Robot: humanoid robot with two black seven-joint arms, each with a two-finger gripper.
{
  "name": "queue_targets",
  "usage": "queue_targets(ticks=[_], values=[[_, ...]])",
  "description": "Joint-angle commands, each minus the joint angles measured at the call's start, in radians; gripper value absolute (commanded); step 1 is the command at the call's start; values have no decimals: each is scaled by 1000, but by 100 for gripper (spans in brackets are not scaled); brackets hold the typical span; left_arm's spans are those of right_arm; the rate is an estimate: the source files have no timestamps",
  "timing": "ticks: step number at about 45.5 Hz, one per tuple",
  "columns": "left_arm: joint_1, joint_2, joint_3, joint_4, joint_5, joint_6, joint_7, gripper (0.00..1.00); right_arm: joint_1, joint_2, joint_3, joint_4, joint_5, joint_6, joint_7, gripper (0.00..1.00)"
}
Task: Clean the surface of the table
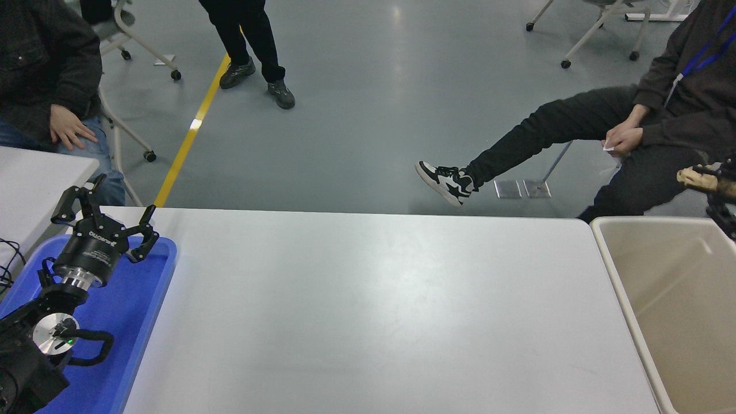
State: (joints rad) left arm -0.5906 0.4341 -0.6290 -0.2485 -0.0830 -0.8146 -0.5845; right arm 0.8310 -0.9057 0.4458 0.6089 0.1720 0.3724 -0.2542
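Wide matte white table surface (368, 310) lies bare mid-frame, right gripper (716, 187) clamped on crumpled tan paper wad (698, 178) above beige plastic bin (644, 322), drop step likely next; left gripper (106, 221) parked, fingers apart, over blue tray (146, 310).

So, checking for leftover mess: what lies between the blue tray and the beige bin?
Only bare white table between tray and bin, in the head view.

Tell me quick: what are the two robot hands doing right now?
Left end effector: open, empty, parked over the blue tray.
Right end effector: at the right edge above the beige bin, shut on crumpled brown paper.
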Motion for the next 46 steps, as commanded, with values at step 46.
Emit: queue_targets(ticks=[46], values=[[0,0,-1,0,0,0,-2,100,-66,521,-164,-626,-57,-405,92,0]])
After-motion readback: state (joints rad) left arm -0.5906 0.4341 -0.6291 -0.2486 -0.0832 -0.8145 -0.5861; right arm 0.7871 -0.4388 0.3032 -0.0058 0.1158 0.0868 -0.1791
